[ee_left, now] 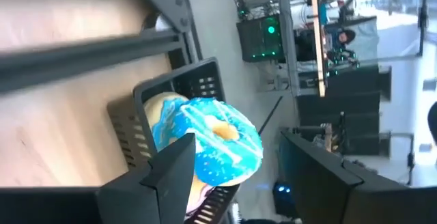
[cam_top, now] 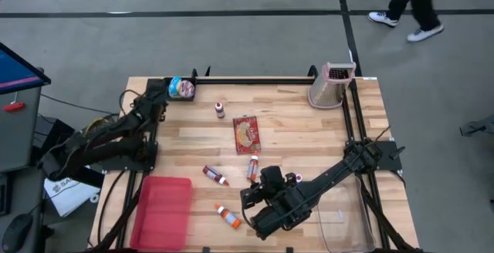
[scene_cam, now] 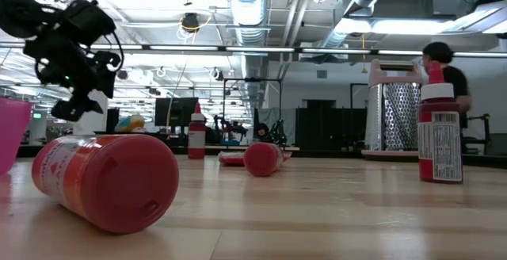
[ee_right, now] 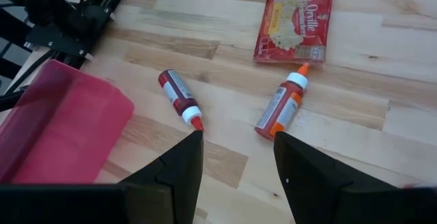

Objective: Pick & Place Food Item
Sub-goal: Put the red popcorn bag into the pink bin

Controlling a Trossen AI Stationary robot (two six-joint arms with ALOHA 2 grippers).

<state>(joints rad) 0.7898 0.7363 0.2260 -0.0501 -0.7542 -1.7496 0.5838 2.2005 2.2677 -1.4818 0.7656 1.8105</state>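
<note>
A doughnut with blue icing (ee_left: 215, 138) (cam_top: 184, 88) sits at the table's far left corner against a black slotted holder (ee_left: 147, 111), with something pink just under it. My left gripper (ee_left: 237, 134) (cam_top: 171, 89) is open right at it. One finger stands in front of the doughnut's edge and the other clear of it. My right gripper (ee_right: 237, 134) (cam_top: 248, 197) hangs open and empty above the table's near middle, over two lying sauce bottles (ee_right: 181, 98) (ee_right: 280, 108). My left gripper has one finger (ee_left: 174, 176) overlapping the doughnut's iced edge (ee_left: 205, 159) in the wrist view. Whether that finger touches it, I cannot tell. The other finger stands apart from the doughnut.
A popcorn packet (cam_top: 247, 134) lies mid-table, with an upright small bottle (cam_top: 220, 109) beyond it and another lying bottle (cam_top: 228, 216) near the front. A pink tray (cam_top: 162, 210) is at the near left and a metal grater (cam_top: 332, 85) at the far right. A person walks beyond the table.
</note>
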